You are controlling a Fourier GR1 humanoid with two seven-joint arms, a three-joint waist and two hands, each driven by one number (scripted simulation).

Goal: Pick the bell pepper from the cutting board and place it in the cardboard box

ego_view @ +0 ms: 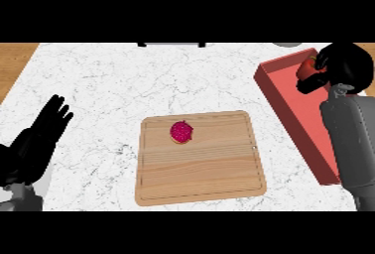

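- Clenched in the right hand: the red bell pepper, over the far end of the cardboard box.
- Straight down from there: box floor, so probably just lower and let go.
- Resting open at the left edge, well apart: left hand.
- Left on the cutting board: a pink fruit.

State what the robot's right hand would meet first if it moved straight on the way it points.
Most likely the inside of the red box: the right hand, curled round the bell pepper, points leftward down into it. Height above it is unclear.
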